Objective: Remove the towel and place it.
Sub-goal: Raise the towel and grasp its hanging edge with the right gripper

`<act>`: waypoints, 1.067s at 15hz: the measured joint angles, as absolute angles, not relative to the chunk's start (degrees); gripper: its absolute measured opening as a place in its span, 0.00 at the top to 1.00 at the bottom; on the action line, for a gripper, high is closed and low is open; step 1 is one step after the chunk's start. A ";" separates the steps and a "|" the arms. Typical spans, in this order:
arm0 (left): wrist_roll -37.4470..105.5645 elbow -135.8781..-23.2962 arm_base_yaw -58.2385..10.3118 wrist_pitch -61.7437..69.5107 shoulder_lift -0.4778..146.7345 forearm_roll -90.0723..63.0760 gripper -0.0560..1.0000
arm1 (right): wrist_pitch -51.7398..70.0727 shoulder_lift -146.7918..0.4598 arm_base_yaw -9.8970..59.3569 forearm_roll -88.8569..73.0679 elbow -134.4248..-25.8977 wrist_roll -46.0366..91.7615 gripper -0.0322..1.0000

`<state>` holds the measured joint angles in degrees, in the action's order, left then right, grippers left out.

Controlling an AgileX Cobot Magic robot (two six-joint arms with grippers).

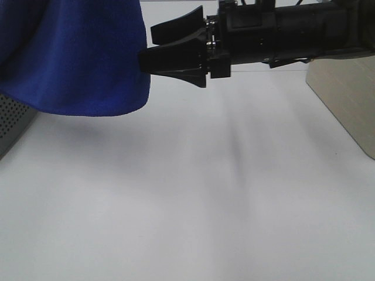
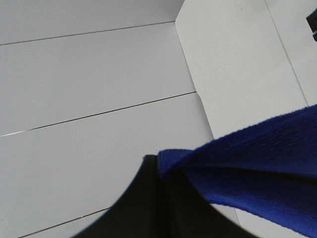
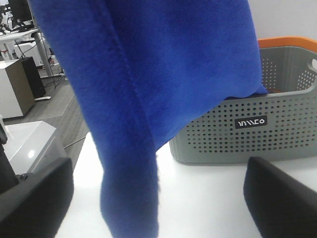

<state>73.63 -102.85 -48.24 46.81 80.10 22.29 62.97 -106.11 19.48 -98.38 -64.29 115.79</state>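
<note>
The royal-blue towel [image 1: 76, 52] hangs in the air at the upper left of the exterior view, above the white table [image 1: 187, 193]. In the left wrist view a fold of the towel [image 2: 257, 173] sits against my left gripper's black finger [image 2: 163, 208], which looks shut on it; that gripper is hidden in the exterior view. My right gripper [image 1: 146, 45] reaches in from the right, open, with its tips at the towel's right edge. In the right wrist view the towel [image 3: 148, 74] hangs between the spread fingers [image 3: 34, 198]. No white tag shows.
A grey perforated basket [image 3: 247, 124] with an orange rim stands on the table behind the towel; its corner shows at the left edge of the exterior view [image 1: 12, 123]. A beige box [image 1: 345, 99] stands at the right. Office furniture lies beyond the table.
</note>
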 joint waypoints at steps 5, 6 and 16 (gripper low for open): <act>72.59 -102.85 -48.24 46.81 80.10 22.17 0.95 | 68.18 -108.75 25.78 -92.19 -67.32 112.30 0.11; 72.36 -102.85 -48.24 46.81 80.10 22.17 0.95 | 68.93 -108.75 25.55 -90.81 -67.38 110.75 0.13; 70.87 -102.85 -48.24 46.81 80.10 22.17 0.95 | 69.16 -107.14 24.47 -90.24 -67.44 106.74 0.63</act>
<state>70.87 -102.85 -48.24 46.81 80.10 22.17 69.16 -107.14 24.47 -90.24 -67.44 106.74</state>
